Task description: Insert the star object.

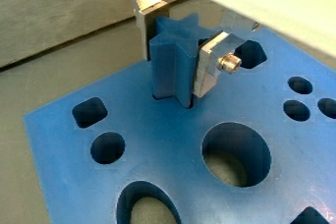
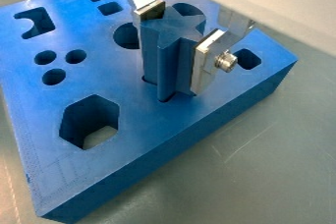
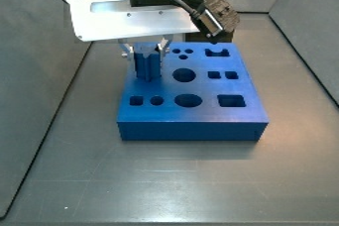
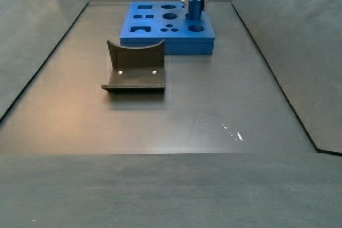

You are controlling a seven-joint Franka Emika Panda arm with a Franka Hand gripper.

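The star object is a tall blue peg with ridged sides, standing upright with its lower end in a hole of the wide blue block. My gripper is shut on it, one silver finger plate on each side of its upper part. Both wrist views show this; in the other the peg sits near the block's edge, between the fingers of the gripper. In a side view the peg stands at the block's left side under the gripper.
The block has several other shaped holes, a round one and a hexagonal one near the peg. In a side view the dark fixture stands on the floor in front of the block. Grey walls enclose the floor.
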